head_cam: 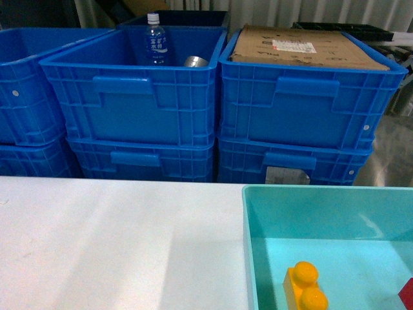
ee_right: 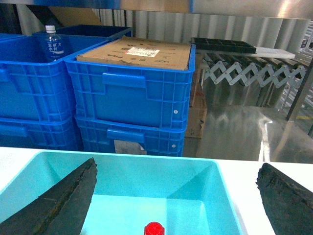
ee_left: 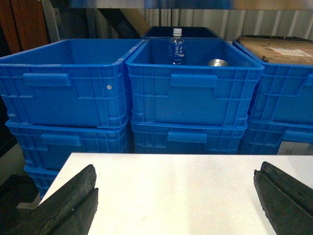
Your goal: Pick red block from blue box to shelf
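In the head view, a white table [head_cam: 110, 239] fills the lower left of the frame, bare and matte with a soft diagonal shadow across it. The blue box [head_cam: 248, 252] sits on it at the lower right; inside lie a yellow two-stud brick [head_cam: 304, 287] near the bottom edge and the red block [head_cam: 407, 294], only a sliver of it at the right edge. Behind the table, dark blue ribbed crates [head_cam: 135, 106] stand stacked in rows. The middle top crate holds a water bottle [head_cam: 155, 40] and a metal can [head_cam: 195, 62]; the right top crate carries a cardboard sheet [head_cam: 303, 46] with a white label. Grey corrugated wall shows along the top. Neither gripper appears here.

In the left wrist view, the left gripper [ee_left: 178, 205] hangs above the bare white table, its dark fingers [ee_left: 68, 200] spread wide toward the lower corners, with nothing between them. The crate stacks fill the upper half of the frame; a steel shelf [ee_left: 195, 4] edge runs along the top.

In the right wrist view, the right gripper [ee_right: 171, 200] is spread equally wide over the blue box, holding nothing. The red block's stud shows at the bottom centre, on the box floor, between the fingers and untouched. In the upper right, a shiny steel surface carries a grey accordion-style folding frame [ee_right: 254, 76] and a black tray [ee_right: 222, 45] against the corrugated wall.
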